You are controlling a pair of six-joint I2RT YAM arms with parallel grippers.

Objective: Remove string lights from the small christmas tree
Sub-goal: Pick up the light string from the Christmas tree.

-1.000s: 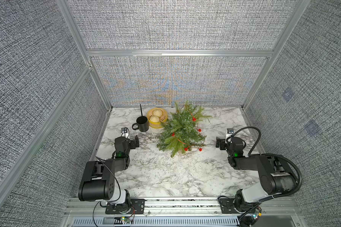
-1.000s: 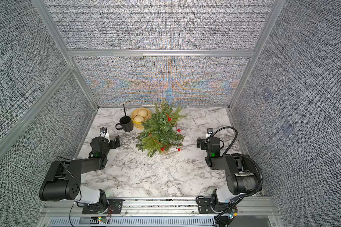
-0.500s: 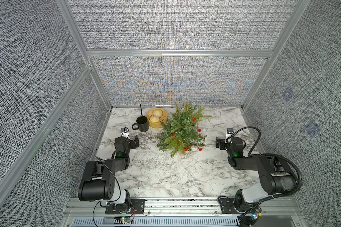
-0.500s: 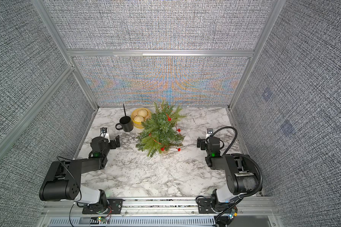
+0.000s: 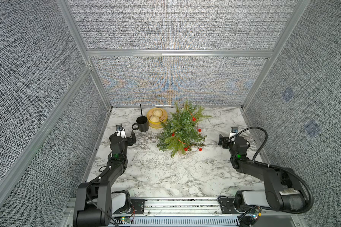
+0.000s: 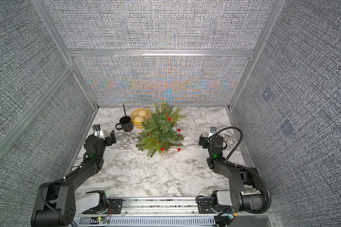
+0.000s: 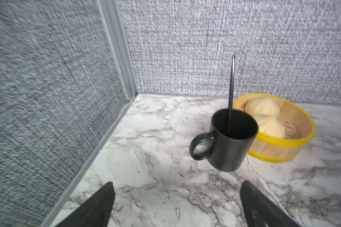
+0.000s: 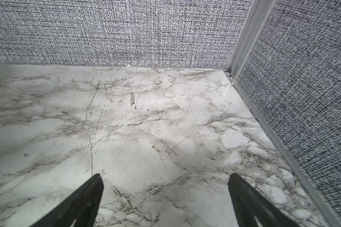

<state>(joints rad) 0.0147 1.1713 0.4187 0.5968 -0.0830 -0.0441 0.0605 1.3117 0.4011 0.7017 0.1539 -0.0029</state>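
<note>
The small christmas tree (image 5: 182, 129) (image 6: 159, 130) stands upright at the middle back of the marble table. The string lights (image 5: 199, 130) (image 6: 178, 130) wind through its branches as thin reddish wire with red bulbs, a few hanging by its right side and base. My left gripper (image 5: 127, 136) (image 7: 177, 184) hovers open and empty to the tree's left, near the black mug. On the tree's right, my right gripper (image 5: 225, 140) (image 8: 165, 176) also stands open and empty. Neither wrist view shows the tree or lights.
A black mug (image 5: 142, 124) (image 7: 232, 141) holding a thin black stick stands left of the tree. Behind it sits a yellow-rimmed steamer basket (image 5: 148, 116) (image 7: 283, 141) with two buns. Grey fabric walls close in the back and both sides.
</note>
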